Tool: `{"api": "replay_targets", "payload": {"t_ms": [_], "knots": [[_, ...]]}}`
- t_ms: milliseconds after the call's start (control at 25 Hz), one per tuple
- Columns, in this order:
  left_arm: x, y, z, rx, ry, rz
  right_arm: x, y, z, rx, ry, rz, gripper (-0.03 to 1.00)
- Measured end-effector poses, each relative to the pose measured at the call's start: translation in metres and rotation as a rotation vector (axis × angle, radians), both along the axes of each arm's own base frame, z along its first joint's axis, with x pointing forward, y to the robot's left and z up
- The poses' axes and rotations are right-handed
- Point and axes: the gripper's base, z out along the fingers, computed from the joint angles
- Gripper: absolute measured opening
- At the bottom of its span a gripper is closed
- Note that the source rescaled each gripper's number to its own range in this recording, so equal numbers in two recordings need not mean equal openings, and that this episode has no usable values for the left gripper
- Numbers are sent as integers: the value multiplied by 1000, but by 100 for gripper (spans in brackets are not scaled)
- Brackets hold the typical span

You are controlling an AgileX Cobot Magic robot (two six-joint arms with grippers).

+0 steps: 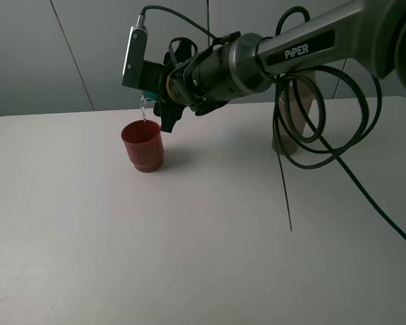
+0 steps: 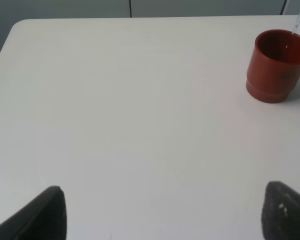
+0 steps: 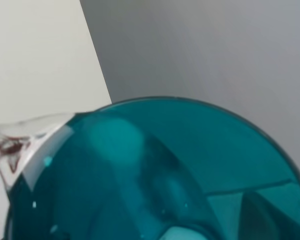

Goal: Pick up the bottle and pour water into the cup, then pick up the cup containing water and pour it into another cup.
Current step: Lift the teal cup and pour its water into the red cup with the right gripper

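Observation:
The red-brown cup point(image 1: 143, 145) stands upright on the white table point(image 1: 189, 244), left of middle. My right gripper point(image 1: 157, 101) reaches across to just above it and is shut on the teal tumbler point(image 1: 149, 94), which is tipped on its side. A thin stream of water point(image 1: 143, 112) falls from the tumbler's rim into the red-brown cup. The right wrist view is filled by the tumbler point(image 3: 155, 170), with water spilling over its lip point(image 3: 20, 130). The left wrist view shows the red-brown cup point(image 2: 277, 65) and my left gripper point(image 2: 162, 215) open, far from it. The smoky bottle point(image 1: 294, 128) stands behind the right arm.
Black cables point(image 1: 325, 135) loop down from the right arm in front of the bottle, and one thin cable point(image 1: 285, 196) hangs almost to the table. A grey wall point(image 1: 54, 54) runs behind the table's far edge.

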Motion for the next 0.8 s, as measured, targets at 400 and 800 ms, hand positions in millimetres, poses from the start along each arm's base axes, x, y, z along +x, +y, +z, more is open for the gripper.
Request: {"api": "replay_targets", "payload": {"t_ms": [400, 800], "knots": [[0, 0, 0, 0, 0, 0, 0, 0, 0, -7, -4, 5, 11], [0, 0, 0, 0, 0, 0, 0, 0, 0, -114, -47, 68, 11]]}}
